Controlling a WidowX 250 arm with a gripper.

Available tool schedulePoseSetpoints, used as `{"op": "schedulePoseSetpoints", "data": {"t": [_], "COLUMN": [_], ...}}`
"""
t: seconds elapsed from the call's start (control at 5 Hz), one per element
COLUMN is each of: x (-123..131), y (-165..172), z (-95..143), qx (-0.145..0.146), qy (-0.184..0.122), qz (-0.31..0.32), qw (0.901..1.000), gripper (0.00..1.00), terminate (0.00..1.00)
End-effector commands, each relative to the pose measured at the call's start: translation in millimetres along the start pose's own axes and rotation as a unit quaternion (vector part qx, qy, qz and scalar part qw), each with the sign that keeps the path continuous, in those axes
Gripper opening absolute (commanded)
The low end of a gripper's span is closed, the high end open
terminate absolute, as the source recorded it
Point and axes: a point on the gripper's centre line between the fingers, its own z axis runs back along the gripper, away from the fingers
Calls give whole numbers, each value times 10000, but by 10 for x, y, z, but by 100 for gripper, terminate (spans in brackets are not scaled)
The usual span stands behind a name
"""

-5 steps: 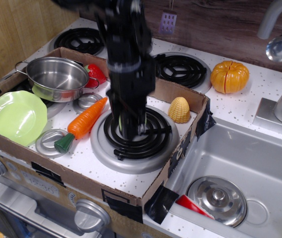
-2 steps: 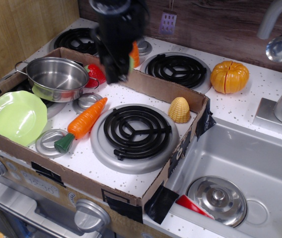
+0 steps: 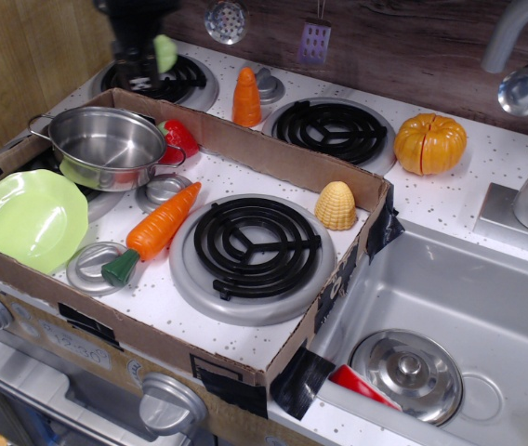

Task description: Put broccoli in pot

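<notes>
The broccoli (image 3: 165,52) is a small pale-green lump held up in the air at the top left. My black gripper (image 3: 151,61) is shut on it, above the back-left burner (image 3: 157,79) and behind the cardboard box's back wall. The pot (image 3: 106,146) is a shiny steel pot with wire loop handles. It stands empty in the box's back-left corner, below and a little in front of the gripper. Most of the gripper body is cut off by the top edge of the view.
Inside the cardboard box (image 3: 334,181) are a light-green plate (image 3: 27,218), a carrot (image 3: 160,223), a red pepper (image 3: 180,137), yellow corn (image 3: 336,206) and the front burner (image 3: 250,246). An orange cone (image 3: 246,97) and a pumpkin (image 3: 429,144) stand behind. A steel lid (image 3: 407,372) lies in the sink.
The gripper rose from the front burner and moved back and left with the broccoli. It now hangs over the back-left burner, near the pot.
</notes>
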Motion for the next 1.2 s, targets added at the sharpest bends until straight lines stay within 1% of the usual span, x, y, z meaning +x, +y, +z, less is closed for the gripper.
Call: {"op": "schedulePoseSetpoints", "data": {"t": [0.0,0.2,0.4,0.6,0.8,1.0], "x": [-146,-109,-100,-94,12,12], "y": [150,72,57,43,16,16], "z": [-198,-143,-33,6,68,68], "qx": [-216,-386,-259,-227,-429,-429], "qy": [-293,-130,59,97,262,262], "qz": [92,204,208,231,317,317], "qw": [9993,9990,9994,9994,9982,9982], "gripper": [0,100,100,100,100,100], "terminate": [0,0,0,0,0,0]}}
